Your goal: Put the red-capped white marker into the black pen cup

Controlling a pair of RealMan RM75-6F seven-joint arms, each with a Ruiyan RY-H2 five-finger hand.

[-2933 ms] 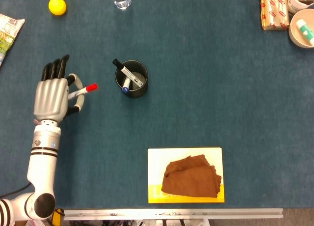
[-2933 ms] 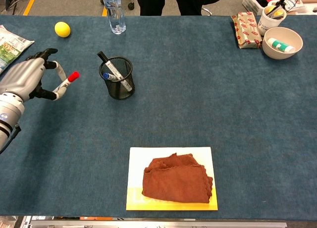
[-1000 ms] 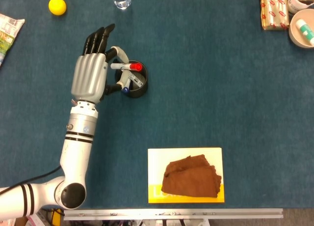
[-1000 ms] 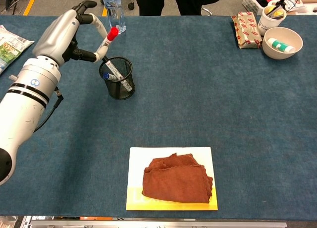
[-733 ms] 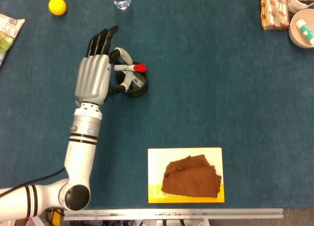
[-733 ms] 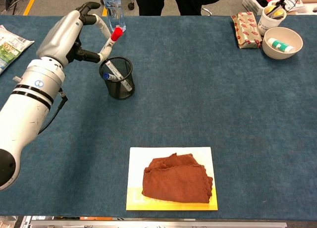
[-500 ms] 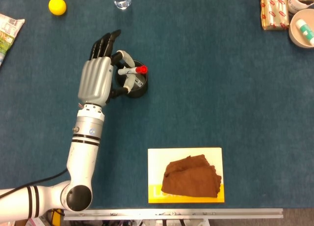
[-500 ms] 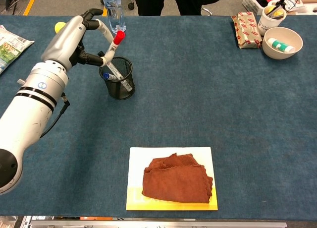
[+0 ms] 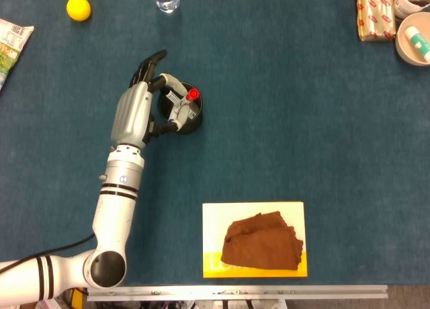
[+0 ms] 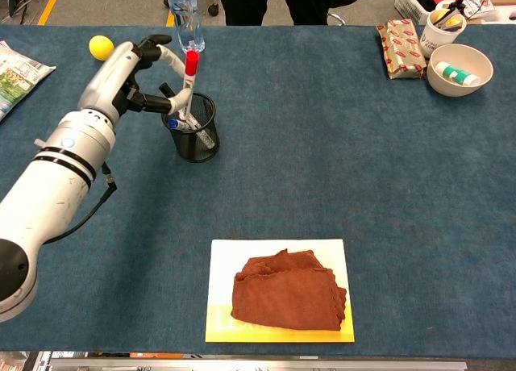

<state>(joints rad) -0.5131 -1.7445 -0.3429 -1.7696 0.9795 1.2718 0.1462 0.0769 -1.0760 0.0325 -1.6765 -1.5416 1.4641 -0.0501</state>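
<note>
chest view shows our left hand (image 10: pixel 133 68) pinching the red-capped white marker (image 10: pixel 187 85) between thumb and a finger, the other fingers loosely spread; the marker stands nearly upright, red cap up, its lower end at or just inside the rim of the black mesh pen cup (image 10: pixel 193 129). head view has the same left hand (image 9: pixel 138 111) beside the cup (image 9: pixel 181 114), with the red cap (image 9: pixel 192 94) over the opening. our right hand shows in neither view.

we judge the marker is about to be let go, and several things could spoil that. the cup already holds other pens (image 10: pixel 184 114), leaning across the inside; the marker's tip could land on one of them and stop short, leaving it perched high and liable to tip out over the rim. the mesh cup looks light and stands free on the blue cloth table (image 10: pixel 339 145), so a sideways push from our fingers, which sit above its opening, could slide or topple it. if we open while the marker leans toward the hand, it may catch the near rim and fall outside. we cannot tell how deep the lower end sits, since the hand and the mesh hide it.
</note>
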